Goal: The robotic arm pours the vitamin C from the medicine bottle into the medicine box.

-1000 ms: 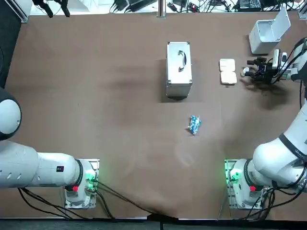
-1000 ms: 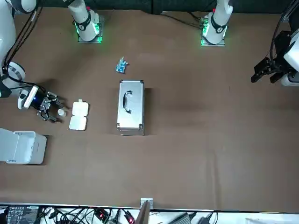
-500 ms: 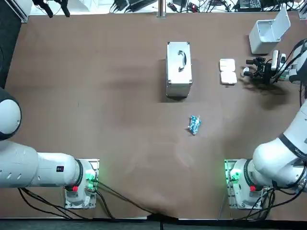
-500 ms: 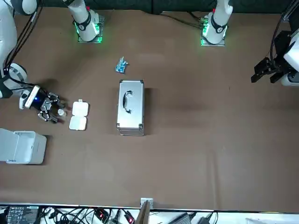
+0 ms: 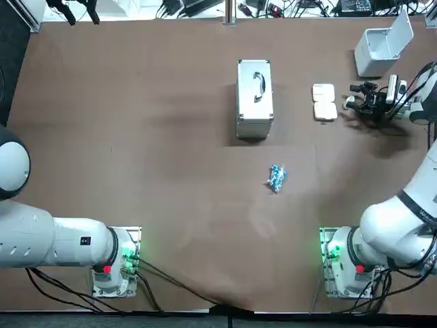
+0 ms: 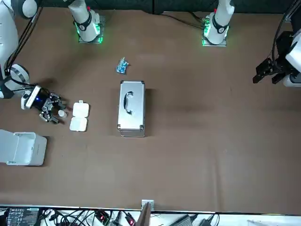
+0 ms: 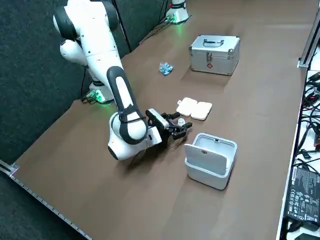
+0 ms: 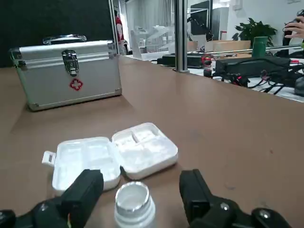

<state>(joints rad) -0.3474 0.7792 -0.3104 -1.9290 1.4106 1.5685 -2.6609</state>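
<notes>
Tipping worries me: my right claw (image 8: 140, 183) hangs spread either side of the upright, uncapped medicine bottle (image 8: 134, 205) just beside the open medicine box (image 8: 111, 156) on the surface (image 8: 213, 123), and an off-centre squeeze could spill it.

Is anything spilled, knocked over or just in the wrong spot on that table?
Nothing is spilled or knocked over. The medicine bottle stands upright between the open fingers of the right gripper, beside the open medicine box. The only stray item is a small crumpled blue packet lying alone mid-table, apart from the silver first-aid case.
</notes>
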